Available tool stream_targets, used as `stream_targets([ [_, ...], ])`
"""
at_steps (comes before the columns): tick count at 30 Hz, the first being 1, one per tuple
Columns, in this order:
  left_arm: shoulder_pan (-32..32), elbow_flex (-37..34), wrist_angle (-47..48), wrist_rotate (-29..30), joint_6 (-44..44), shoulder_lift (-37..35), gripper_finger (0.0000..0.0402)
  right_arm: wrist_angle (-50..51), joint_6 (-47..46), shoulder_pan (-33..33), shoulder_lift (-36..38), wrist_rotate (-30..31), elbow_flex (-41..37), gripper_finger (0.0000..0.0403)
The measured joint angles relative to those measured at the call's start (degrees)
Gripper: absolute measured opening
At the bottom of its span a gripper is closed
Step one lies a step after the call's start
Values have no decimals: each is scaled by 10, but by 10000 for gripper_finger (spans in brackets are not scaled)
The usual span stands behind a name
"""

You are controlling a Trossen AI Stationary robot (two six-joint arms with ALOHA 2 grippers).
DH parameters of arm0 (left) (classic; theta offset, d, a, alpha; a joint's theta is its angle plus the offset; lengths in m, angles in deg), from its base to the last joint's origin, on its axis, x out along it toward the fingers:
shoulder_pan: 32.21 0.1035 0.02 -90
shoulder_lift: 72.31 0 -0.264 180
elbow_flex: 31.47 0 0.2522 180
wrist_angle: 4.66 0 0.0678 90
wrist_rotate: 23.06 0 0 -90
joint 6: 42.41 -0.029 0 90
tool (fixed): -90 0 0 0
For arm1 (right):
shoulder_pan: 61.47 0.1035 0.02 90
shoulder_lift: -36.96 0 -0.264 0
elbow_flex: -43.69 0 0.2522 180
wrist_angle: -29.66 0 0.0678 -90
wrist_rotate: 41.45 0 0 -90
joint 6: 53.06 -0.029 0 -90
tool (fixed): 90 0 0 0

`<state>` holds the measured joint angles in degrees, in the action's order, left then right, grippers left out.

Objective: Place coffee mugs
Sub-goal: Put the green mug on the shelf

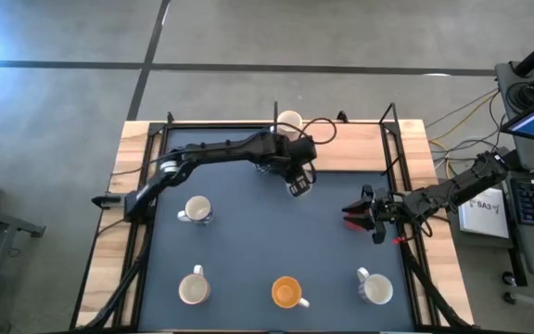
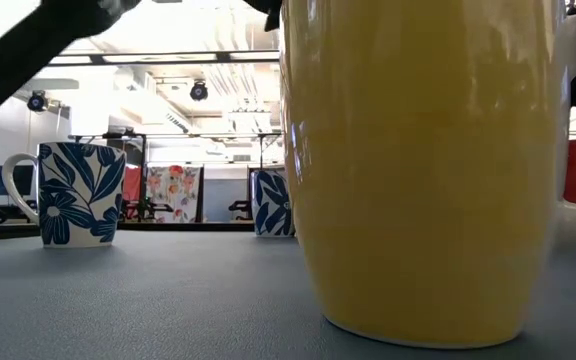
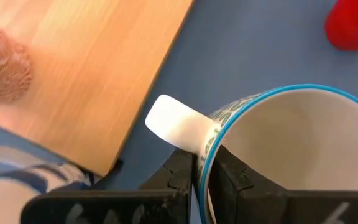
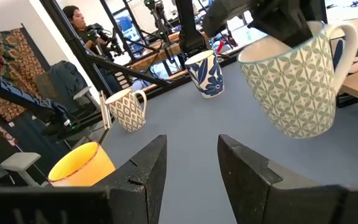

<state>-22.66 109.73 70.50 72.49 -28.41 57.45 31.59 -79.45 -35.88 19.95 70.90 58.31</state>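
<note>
While the left gripper (image 3: 197,180) is holding a green-patterned mug (image 4: 294,84) up off the bench (image 1: 248,232), its fingers (image 3: 176,180) are pinching the rim right beside the white handle, one finger outside the wall and one inside. That mug is hanging tilted in the air near the back middle of the grey mat, with the left arm reaching across from the bench's left side.

Off to the right, the right gripper (image 1: 360,215) is hovering well above the mat with its fingers (image 4: 138,174) spread apart and nothing between them (a red mug is showing right at its tip in the overhead view).

Six other mugs are standing on the mat: a blue floral mug (image 1: 196,211) on the left side, a blue-and-white one at the back under the left arm, a red one below the right gripper, and along the front edge a cream patterned mug (image 1: 193,289), a yellow-orange mug (image 1: 287,292) sitting right in front of the low camera, and another blue floral mug (image 1: 375,288) toward the right. One more pale mug (image 1: 288,121) is sitting on the bare wood strip at the back edge, beyond the mat. All of these are standing upright and well apart from one another.
</note>
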Motion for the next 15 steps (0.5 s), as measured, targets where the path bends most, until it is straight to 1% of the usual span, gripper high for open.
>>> stream_targets([
  [4,9,77,43,2,-19,45,12,0,0,0,0,0,0,132],
  [6,15,61,20,8,-26,39,12,0,0,0,0,0,0,132],
  [9,27,52,30,9,-39,39,13,0,0,0,0,0,0,132],
  [15,49,76,26,11,-95,34,13,0,0,0,0,0,0,132],
])
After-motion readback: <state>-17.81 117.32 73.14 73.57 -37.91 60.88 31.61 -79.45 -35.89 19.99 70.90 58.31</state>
